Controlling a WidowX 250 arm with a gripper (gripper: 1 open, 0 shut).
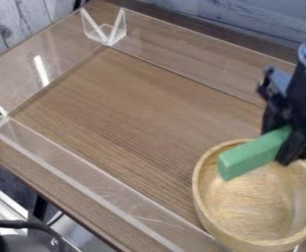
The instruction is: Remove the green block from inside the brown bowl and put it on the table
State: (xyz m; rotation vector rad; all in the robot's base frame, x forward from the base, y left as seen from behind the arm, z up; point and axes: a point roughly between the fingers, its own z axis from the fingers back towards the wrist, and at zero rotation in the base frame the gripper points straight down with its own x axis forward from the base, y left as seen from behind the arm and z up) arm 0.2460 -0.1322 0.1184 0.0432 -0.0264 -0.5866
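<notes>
1. One brown bowl [254, 205], nearest item, at the lower right corner of the view. Round, shallow, light-tan wood with a thick rim and visible grain. Interior bare, grain showing across the floor. It rests on the counter close to the near acrylic wall.

2. One green block [257, 154], flat and elongated, solid mid-green, matte. It is lifted clear of the bowl's floor and hangs above the far-left part of the rim, tilted, with its left end lower and its right end higher. Its right end is caught in the hand; its left end juts free over the rim.

3. One hand [290, 145], dark, pointing down from the arm at the right edge of the view. Its fingers [296, 148] are pressed against the right end of the green block, pinching it. The hand stands above the bowl, not touching it.

4. One counter [129, 108], brown wood-grain planks running diagonally through the view. The broad stretch left of the bowl carries no objects that can be made out.

5. One set of low clear acrylic walls [63, 157] edging the counter, along the near-left side and the far side, with bright glare on the left.

6. One small clear acrylic bracket [102, 27] at the far corner, V-shaped, upright against the far wall.

7. One pale plank wall [24, 25] beyond the counter, upper left.
</notes>
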